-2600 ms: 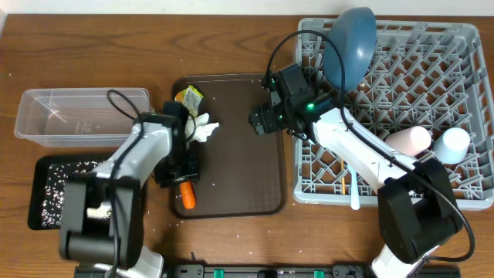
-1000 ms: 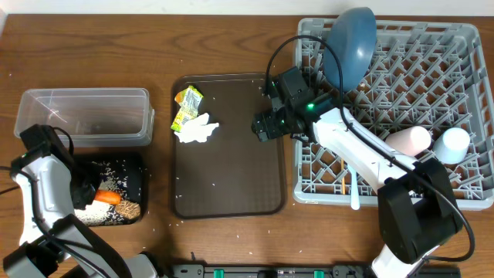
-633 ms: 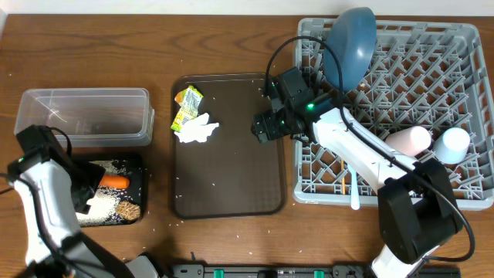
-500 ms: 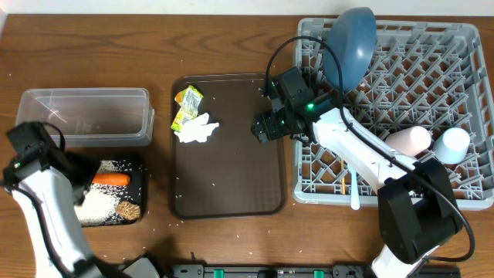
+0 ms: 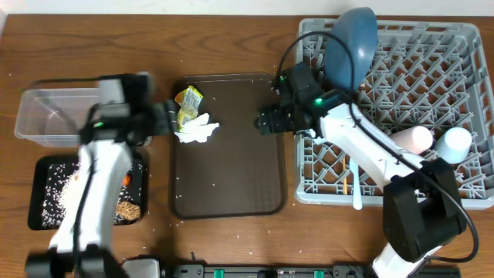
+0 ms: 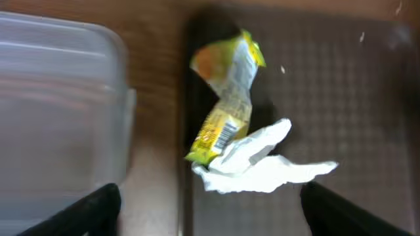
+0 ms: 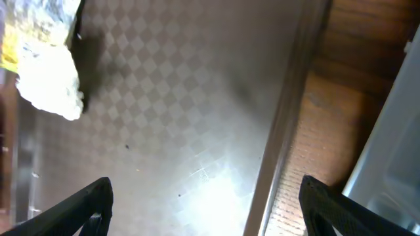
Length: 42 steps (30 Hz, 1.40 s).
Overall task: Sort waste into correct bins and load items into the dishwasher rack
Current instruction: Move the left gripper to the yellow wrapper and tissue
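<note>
"What is the left hand doing?"

"Its fingers are spread wide and it holds nothing. It hangs right over the wrapper and the tissue. Those two lie touching at the left end of the brown tray. The clear box is just beside them."

"And the right hand?"

"Spread wide too, with nothing in it, over the other side of that tray."

"So what is done?"

"The carrot and the crumbs are in the black tray. The plate stands up in the rack. The pink cup, the blue cup and the utensil are in there too."

"What is left?"

"I think just the wrapper and the tissue. I can't see the bowl, so I can't tell about that."
</note>
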Each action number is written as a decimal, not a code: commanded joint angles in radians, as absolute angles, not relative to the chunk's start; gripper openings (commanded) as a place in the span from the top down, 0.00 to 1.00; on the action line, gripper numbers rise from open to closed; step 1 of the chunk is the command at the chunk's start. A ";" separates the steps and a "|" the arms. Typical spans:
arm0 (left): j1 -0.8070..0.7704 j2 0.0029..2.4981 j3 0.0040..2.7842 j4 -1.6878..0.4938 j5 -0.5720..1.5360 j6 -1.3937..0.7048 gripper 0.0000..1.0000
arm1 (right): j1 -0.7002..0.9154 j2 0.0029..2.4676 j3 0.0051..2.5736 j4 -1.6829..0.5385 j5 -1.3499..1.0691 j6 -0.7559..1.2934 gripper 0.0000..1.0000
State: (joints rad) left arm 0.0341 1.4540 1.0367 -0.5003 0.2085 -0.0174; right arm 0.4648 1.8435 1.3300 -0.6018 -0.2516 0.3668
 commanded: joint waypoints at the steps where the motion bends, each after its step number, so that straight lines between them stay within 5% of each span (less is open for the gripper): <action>1: -0.010 1.543 1.046 -0.455 0.146 0.091 0.04 | 0.399 1.851 1.320 -0.627 -0.241 0.383 0.15; 10: -0.081 1.741 1.046 -0.314 0.145 0.173 0.04 | 0.400 1.851 1.320 -0.622 -0.244 0.366 0.15; 15: -0.082 1.780 1.046 -0.216 0.145 0.172 0.13 | 0.400 1.851 1.320 -0.621 -0.244 0.366 0.15; 20: -0.082 1.794 1.046 -0.165 0.145 0.172 0.46 | 0.400 1.851 1.320 -0.621 -0.244 0.366 0.15; 31: -0.082 1.871 1.045 -0.163 0.141 0.171 0.46 | 0.400 1.851 1.320 -0.622 -0.244 0.366 0.18; 36: -0.082 1.858 1.046 -0.166 0.141 0.159 0.79 | 0.400 1.851 1.320 -0.628 -0.244 0.366 0.18; 42: -0.082 1.672 1.047 -0.178 0.141 0.103 0.94 | 0.400 1.851 1.320 -0.628 -0.244 0.366 0.18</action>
State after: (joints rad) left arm -0.0822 1.7954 1.0367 -0.1761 0.1490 0.1291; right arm 0.4244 1.8412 1.3304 -0.6167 -0.2806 0.3714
